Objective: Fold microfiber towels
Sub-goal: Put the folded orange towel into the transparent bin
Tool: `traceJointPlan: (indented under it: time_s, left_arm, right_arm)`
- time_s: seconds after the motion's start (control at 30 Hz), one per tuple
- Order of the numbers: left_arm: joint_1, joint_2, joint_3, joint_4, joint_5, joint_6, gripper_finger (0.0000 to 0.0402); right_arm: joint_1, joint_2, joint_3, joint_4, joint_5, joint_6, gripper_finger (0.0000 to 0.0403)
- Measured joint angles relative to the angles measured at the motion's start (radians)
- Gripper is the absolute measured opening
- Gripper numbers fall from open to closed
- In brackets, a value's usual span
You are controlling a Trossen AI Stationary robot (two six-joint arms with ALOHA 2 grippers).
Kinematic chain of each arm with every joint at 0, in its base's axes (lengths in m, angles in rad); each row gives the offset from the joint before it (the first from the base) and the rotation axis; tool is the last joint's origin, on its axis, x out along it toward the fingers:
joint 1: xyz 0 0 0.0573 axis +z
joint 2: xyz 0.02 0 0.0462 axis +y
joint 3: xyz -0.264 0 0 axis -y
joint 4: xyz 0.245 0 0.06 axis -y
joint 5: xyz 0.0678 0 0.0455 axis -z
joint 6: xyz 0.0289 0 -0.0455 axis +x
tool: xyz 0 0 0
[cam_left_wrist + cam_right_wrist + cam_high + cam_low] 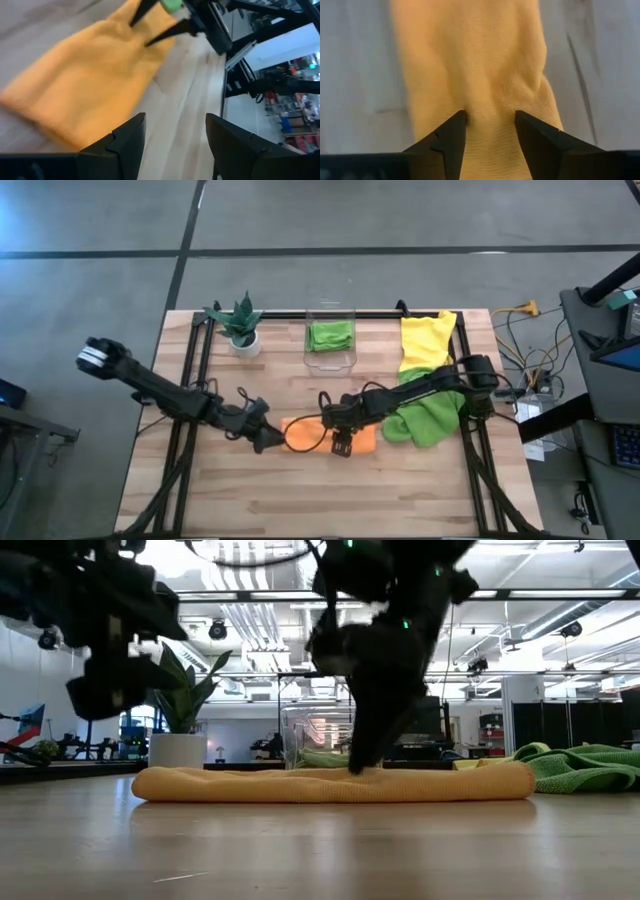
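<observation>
Orange towel point(475, 75) lies under the parted right hand point(490, 132).

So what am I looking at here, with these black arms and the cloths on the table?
Two robot arms work at a wooden table. One picture looks down from above, one looks level along the tabletop, and two come from cameras on the wrists. An orange towel lies in the middle. The right gripper stands open with its tips down on it; the left gripper is open beside it, holding nothing. Yellow and green towels lie to the right; a clear bin holds another green one, next to a potted plant.
</observation>
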State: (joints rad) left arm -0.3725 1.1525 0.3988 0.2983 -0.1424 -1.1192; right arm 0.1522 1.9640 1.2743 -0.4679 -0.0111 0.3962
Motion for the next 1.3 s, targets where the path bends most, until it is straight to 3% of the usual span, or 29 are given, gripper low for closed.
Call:
traceJointPlan:
  time_s: [0.1,0.37,0.5,0.63,0.8,0.9,1.03,1.3]
  left_arm:
    - [0.0,0.124,0.004,0.114,0.023,-0.025,0.0191]
    - [0.0,0.365,0.053,0.126,0.167,-0.145,0.0191]
    - [0.0,0.346,0.053,0.155,0.176,-0.16,0.0191]
    - [0.009,0.25,0.054,0.128,0.141,-0.143,0.0191]
    - [0.083,0.132,0.107,-0.148,0.114,0.009,0.0191]
    - [0.181,0.137,0.166,-0.303,0.191,0.15,0.0191]
    - [0.314,0.233,0.259,-0.373,0.272,0.319,0.0191]
    - [0.423,0.481,0.47,-0.579,0.186,0.53,0.0191]
  right_arm:
    - [-0.019,0.0,-0.033,0.004,0.003,0.01,0.0148]
    - [-0.04,-0.006,-0.031,0.001,0.004,0.012,0.0116]
    - [-0.04,-0.062,-0.023,-0.004,0.004,0.017,0.0115]
    - [-0.031,-0.144,-0.035,-0.006,0.003,0.178,0.012]
    - [0.028,-0.215,-0.073,-0.001,0.009,0.492,0.0122]
    - [0.079,-0.221,-0.105,0.002,0.023,0.678,0.0117]
    - [0.155,-0.217,-0.145,0.005,0.04,0.853,0.0106]
    - [0.241,-0.211,-0.227,0.014,0.072,1.088,0.0081]
